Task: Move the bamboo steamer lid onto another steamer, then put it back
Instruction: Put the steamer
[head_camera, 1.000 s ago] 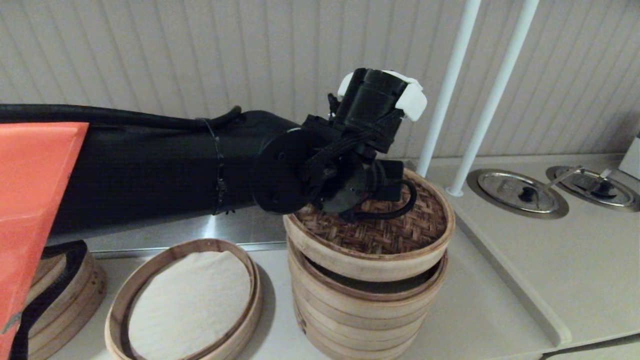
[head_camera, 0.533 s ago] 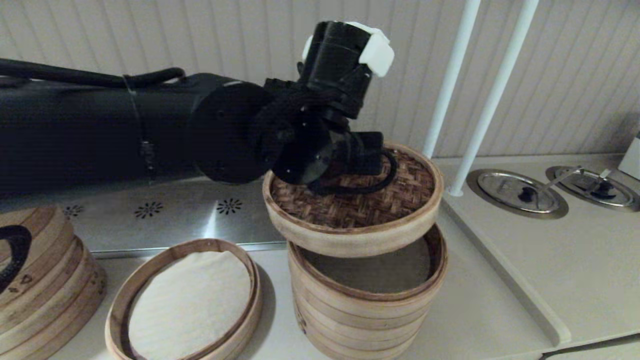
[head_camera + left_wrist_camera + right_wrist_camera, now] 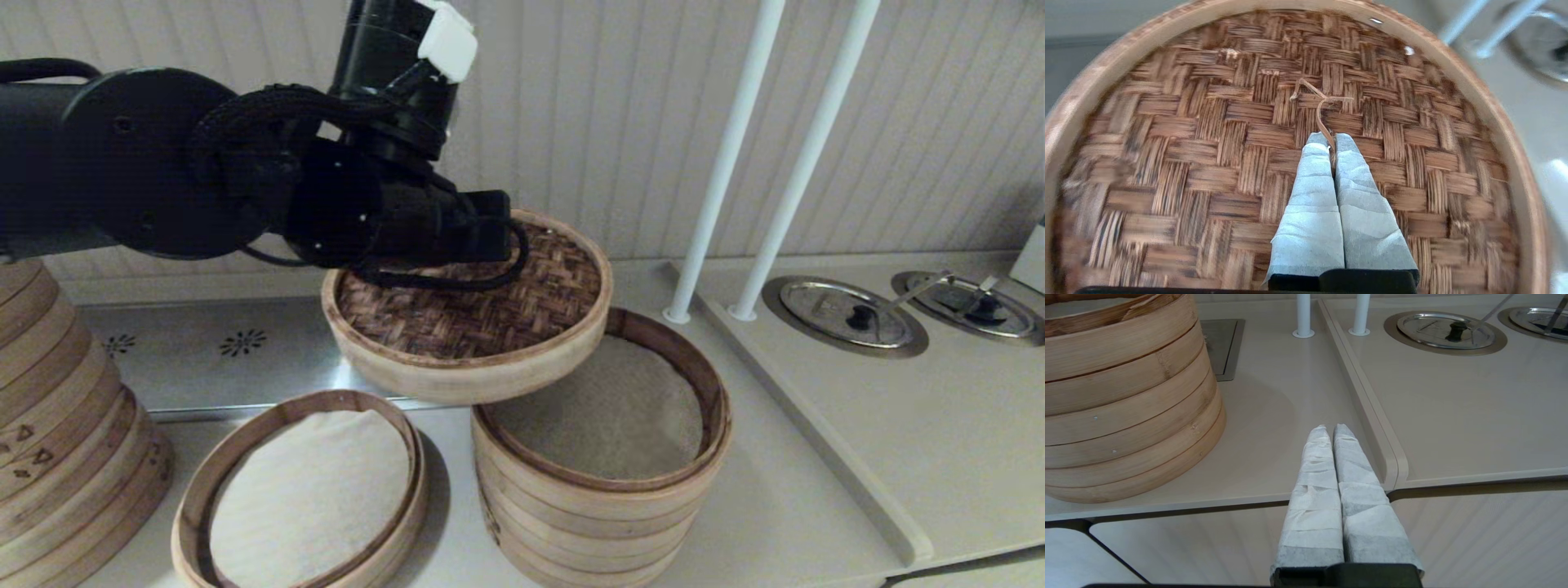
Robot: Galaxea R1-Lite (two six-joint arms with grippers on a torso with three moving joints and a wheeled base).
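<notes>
lid (image 3: 490, 318): woven bamboo, rough (pale rim) | counter (image 3: 939, 425): smooth, matt

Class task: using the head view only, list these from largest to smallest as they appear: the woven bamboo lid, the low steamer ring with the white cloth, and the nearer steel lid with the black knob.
1-2. bamboo steamer lid and low steamer ring: alike, and the raised lid sits nearer the camera, so unranked.
3. Steel lid, clearly smallest, though farther away.
</notes>
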